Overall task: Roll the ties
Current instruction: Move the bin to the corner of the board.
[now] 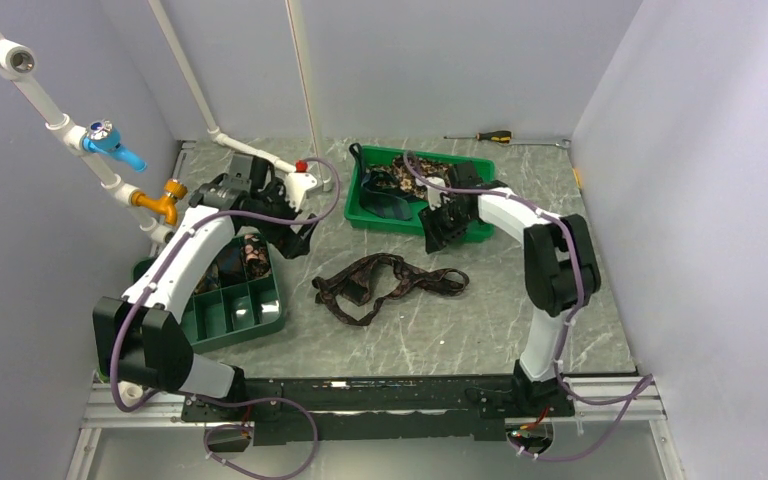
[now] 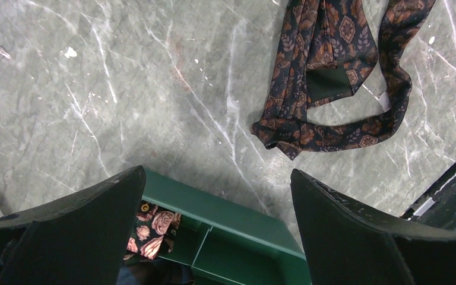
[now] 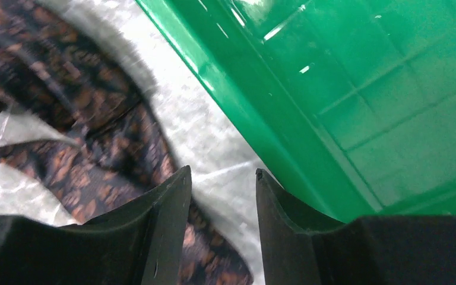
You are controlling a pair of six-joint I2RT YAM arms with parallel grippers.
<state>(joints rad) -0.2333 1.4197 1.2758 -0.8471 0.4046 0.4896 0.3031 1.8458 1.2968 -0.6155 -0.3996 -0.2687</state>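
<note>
One tie [image 1: 390, 285] lies loose and crumpled mid-desk [image 1: 460, 330], laid out, I'd guess, for rolling. The right gripper [image 3: 222, 172], jaws partly apart and empty, hangs by the near wall of the green bin [image 3: 332, 107] toward the far edge, where more ties [image 1: 400, 180] wait. The left gripper [image 2: 217, 175], spread wide and empty, hovers over the divided tray [image 1: 230, 312] at the left edge, which already holds a rolled tie [image 2: 154, 228].
</note>
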